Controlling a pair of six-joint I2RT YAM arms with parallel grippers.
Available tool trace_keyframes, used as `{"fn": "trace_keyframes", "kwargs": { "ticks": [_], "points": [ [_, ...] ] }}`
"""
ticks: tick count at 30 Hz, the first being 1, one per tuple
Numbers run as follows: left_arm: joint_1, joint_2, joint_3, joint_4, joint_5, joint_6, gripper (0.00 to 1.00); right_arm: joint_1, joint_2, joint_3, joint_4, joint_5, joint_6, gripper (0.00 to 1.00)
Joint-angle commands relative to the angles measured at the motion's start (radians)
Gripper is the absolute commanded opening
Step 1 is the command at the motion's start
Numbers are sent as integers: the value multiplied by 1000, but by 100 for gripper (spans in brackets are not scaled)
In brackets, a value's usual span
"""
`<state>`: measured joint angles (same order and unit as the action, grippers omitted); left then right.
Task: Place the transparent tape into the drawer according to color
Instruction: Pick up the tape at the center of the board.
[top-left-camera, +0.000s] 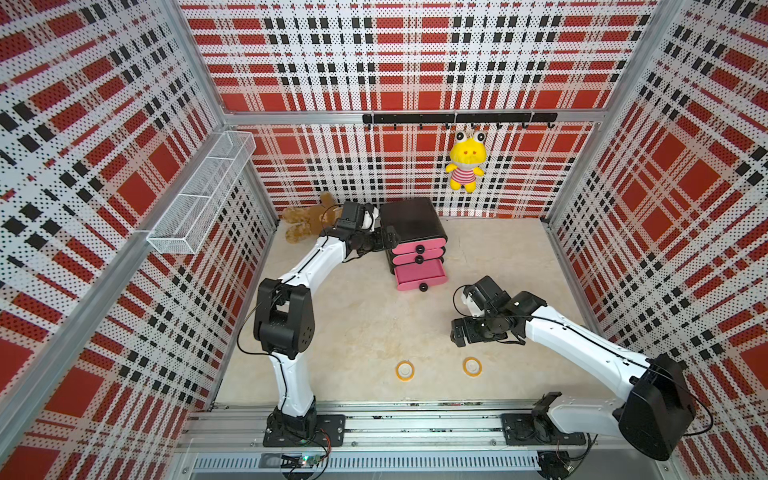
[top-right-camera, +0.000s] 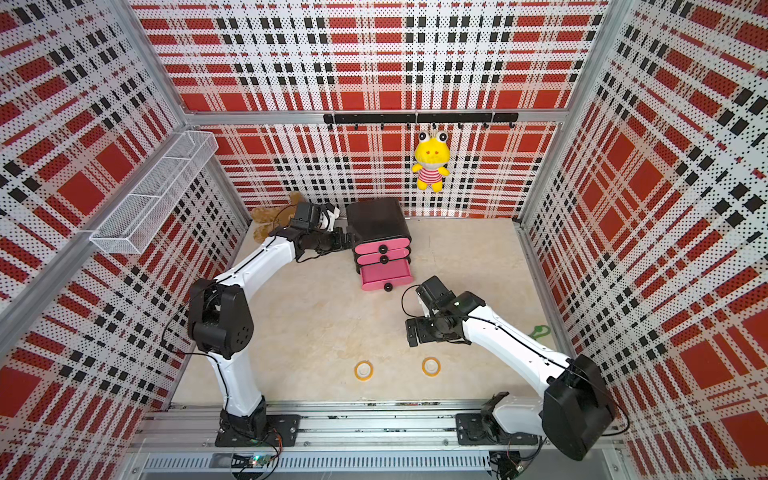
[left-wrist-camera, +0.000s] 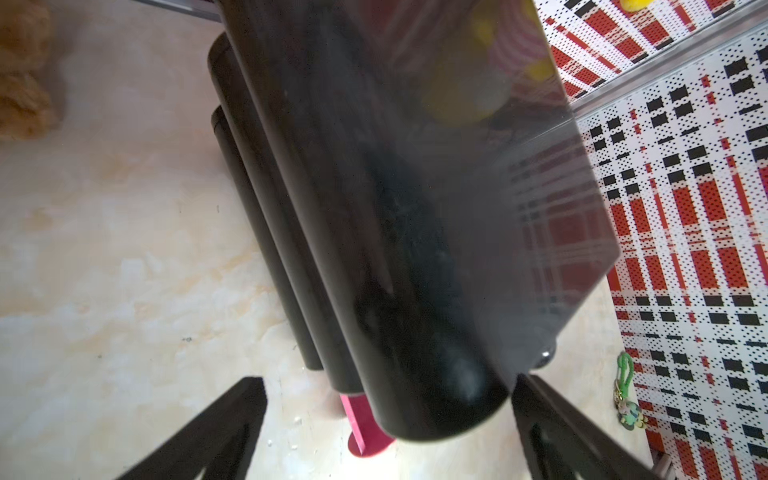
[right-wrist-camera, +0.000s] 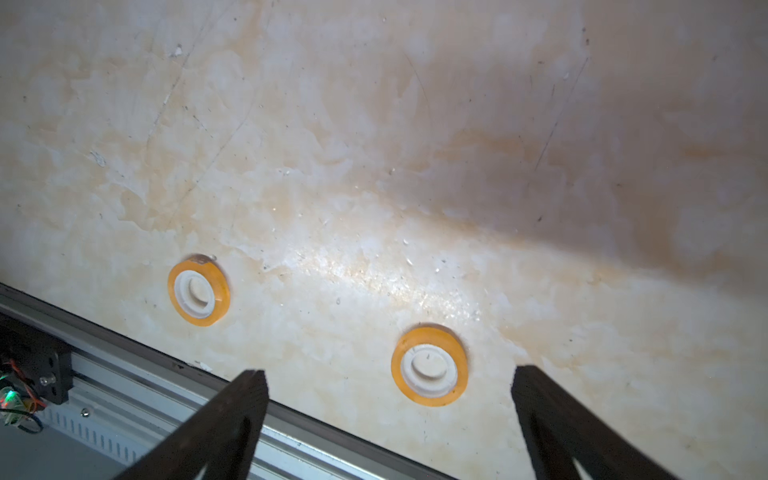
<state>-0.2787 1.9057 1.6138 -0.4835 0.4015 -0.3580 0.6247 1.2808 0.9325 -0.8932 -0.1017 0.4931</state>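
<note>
Plaid walls (top-left-camera: 415, 62): red, black and white, closing in a pale marbled surface (top-left-camera: 353, 324) with a rail (top-left-camera: 415, 424) along its front edge.
Left arm (top-left-camera: 320, 262): rises from the rail, folds at a high elbow, then stretches far forward with the wrist rolled sideways.
Left end effector (left-wrist-camera: 388, 379): fingers spread wide, gripping nothing. The top front corner of the drawer chest (top-left-camera: 409, 220) sits between them; one finger is just beside it, contact impossible to judge, and the other is apart.
Right arm (top-left-camera: 582, 340): leans low from the rail toward mid-surface, wrist bent down and back.
Right end effector (right-wrist-camera: 388, 372): fingers spread wide, empty, hovering above the surface.
Tape: an orange tape ring (right-wrist-camera: 429, 365) lies flat just ahead of the right end effector, framed between its fingers in the wrist view. A second orange tape ring (right-wrist-camera: 198, 289) lies flat off to its side, well apart, near the rail.
Drawers: bottom drawer (top-left-camera: 422, 276) pulled out, beyond the right end effector; the two above it shut.
Hidden: contents of the shut drawers. The open drawer's inside shows only as pink, too small to read. A teddy bear (top-left-camera: 305, 224) behind the left end effector is partly covered by the wrist. The chest fills the left wrist view, blurred, mirroring a yellow plush toy (top-left-camera: 465, 160). A green keychain (top-right-camera: 539, 332) shows beside the right arm in a top view.
</note>
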Motion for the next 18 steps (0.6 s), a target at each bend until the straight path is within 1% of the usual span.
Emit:
{"fn": "trace_keyframes", "kwargs": {
  "ticks": [1,2,9,15,18],
  "points": [
    [-8,-83,-57,66,-11,-7,99,-9,-27,-20,-50,-11,10,100],
    [-7,-103,-85,81,-12,-31,99,-10,-27,-28,-48,-17,12,100],
    [23,-255,-312,214,15,-94,99,-22,2,-72,-37,-28,9,100],
    [16,-346,-450,217,15,-100,99,-22,12,-87,-92,-17,1,100],
    [23,-372,-507,220,14,-89,99,-17,5,-102,-103,-35,13,100]
  ]
}}
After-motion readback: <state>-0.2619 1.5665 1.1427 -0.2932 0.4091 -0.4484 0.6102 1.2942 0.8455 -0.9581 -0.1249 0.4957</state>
